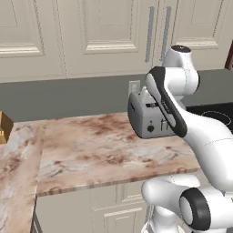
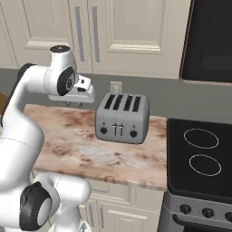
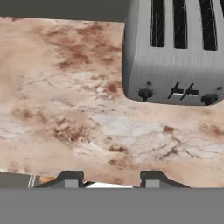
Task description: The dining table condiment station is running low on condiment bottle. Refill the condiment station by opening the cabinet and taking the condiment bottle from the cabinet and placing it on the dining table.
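End effector (image 3: 106, 178) hangs over the reddish-veined marble bench (image 1: 91, 150), pointing down, fingers parted, grasping nothing. Cream raised-panel cabinet (image 1: 104, 32) is above and behind it, doors closed; the long vertical silver bar handles (image 1: 149, 34) run upright. Condiment bottle presumably inside. Grey four-slot toaster (image 2: 122, 118) just beside the end effector.

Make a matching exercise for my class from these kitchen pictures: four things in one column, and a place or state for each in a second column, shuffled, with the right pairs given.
Things:
1. toaster
2. cabinet
3. stove
4. gripper

Places or states:
A. doors shut, above the counter
B. black top with two ring burners, right of the counter
C. on the marble counter, slots facing up
D. empty, above the counter, beside the toaster

Pairs: 1-C, 2-A, 3-B, 4-D
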{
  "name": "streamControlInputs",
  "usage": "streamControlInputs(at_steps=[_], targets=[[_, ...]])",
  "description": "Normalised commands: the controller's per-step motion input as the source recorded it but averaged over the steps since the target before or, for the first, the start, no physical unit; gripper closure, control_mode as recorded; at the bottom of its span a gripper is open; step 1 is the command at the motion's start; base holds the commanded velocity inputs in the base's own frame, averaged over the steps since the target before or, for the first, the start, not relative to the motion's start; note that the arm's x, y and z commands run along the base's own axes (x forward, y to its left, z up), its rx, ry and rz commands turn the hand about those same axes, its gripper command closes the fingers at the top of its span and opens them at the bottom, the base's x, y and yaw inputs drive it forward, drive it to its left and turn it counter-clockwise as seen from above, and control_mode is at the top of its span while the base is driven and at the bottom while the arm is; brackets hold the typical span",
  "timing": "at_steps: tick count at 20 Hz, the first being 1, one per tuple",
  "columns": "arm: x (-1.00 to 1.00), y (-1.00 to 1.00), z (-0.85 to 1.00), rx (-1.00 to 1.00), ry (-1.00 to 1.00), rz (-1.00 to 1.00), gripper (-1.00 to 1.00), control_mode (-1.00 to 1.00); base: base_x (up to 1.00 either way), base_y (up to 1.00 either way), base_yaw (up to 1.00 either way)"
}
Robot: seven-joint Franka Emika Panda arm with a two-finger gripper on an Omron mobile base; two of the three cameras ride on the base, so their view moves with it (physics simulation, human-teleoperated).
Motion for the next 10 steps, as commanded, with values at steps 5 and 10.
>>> streamControlInputs(at_steps=[5, 10], targets=[[-0.21, 0.0, 0.0, 0.0, -0.1, 0.0, -1.0, -1.0, 0.0, 0.0, 0.0], [-0.3, 0.0, 0.0, -0.01, -0.3, -0.03, -1.0, -1.0, 0.0, 0.0, 0.0]])
